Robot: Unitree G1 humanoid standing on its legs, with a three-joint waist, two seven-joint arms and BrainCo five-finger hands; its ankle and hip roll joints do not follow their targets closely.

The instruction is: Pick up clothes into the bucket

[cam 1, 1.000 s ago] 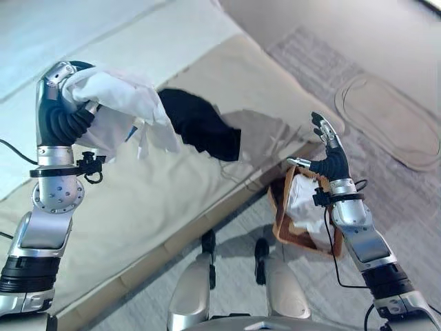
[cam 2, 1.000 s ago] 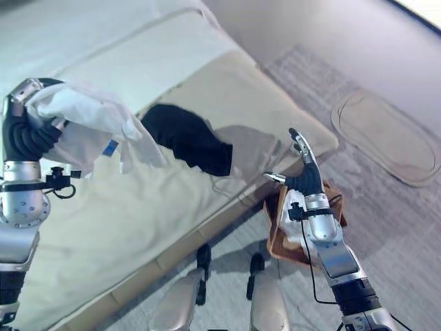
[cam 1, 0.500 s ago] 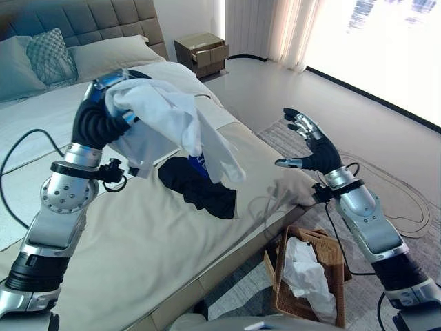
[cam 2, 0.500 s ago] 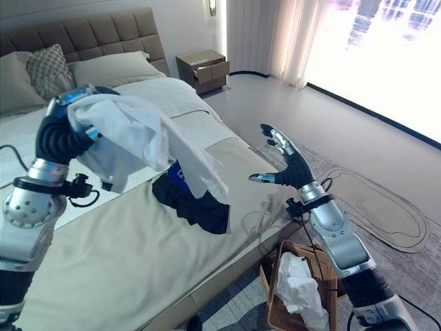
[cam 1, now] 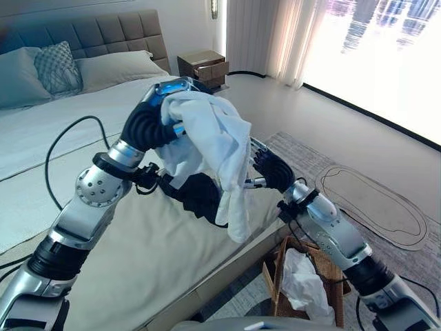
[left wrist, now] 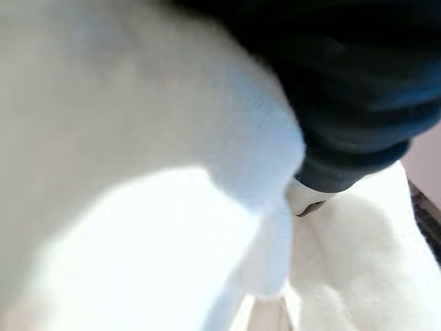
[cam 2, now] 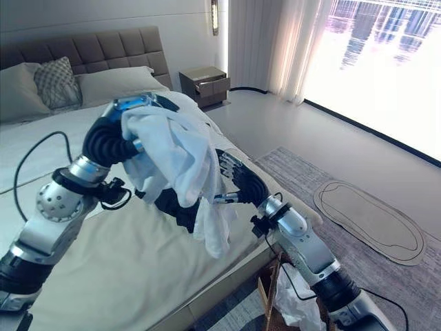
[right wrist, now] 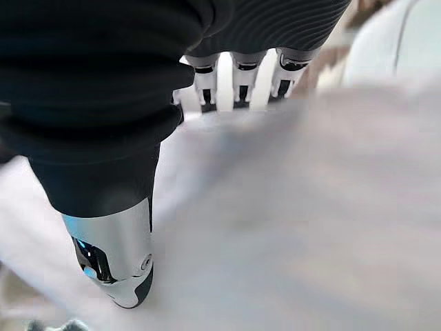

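My left hand [cam 1: 160, 123] is raised over the bed, shut on a bunched white garment [cam 1: 219, 155] that hangs down above the bed. In the left wrist view the same white garment [left wrist: 124, 207] lies right against the hand. My right hand [cam 1: 273, 171] is open beside the hanging cloth, its straight fingers [right wrist: 240, 74] and thumb [right wrist: 114, 265] against the white fabric [right wrist: 310, 207]. A black garment [cam 1: 201, 197] lies on the bed below the white one. The brown wicker basket [cam 1: 329, 270] stands on the floor by the bed, with a white cloth [cam 1: 303, 284] inside.
The beige bed [cam 1: 138, 269] runs across the left, with pillows [cam 1: 54, 65] at a grey headboard. A nightstand [cam 1: 202, 67] stands behind it. A grey rug [cam 1: 386, 255] with an oval mat [cam 1: 372, 207] lies to the right, with curtains [cam 1: 269, 34] by the window.
My left hand has carried the white garment to the right, still over the bed. My right hand has swung left and come against the hanging cloth. The camera has tilted up.
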